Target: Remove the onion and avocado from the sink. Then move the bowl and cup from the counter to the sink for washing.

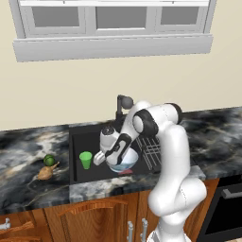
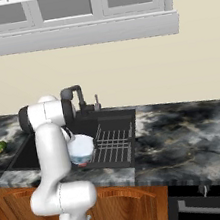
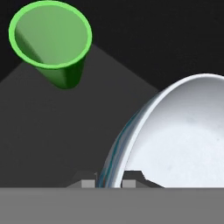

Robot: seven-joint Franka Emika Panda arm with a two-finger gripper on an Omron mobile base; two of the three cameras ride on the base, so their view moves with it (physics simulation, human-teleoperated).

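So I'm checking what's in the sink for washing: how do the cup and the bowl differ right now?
The cup is bright green and small; the bowl is white with a bluish rim and far wider. The cup stands free and upright; the bowl is tilted, its rim pinched by the gripper. Both are inside the sink.

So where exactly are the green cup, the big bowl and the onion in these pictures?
cup [image 1: 85, 159]: left base view, on its outer side wall, standing in the sink.
bowl [image 3: 183, 144]: hand view, on its pale inner surface.
onion [image 1: 45, 173]: left base view, on the tan bulb, lying on the counter.
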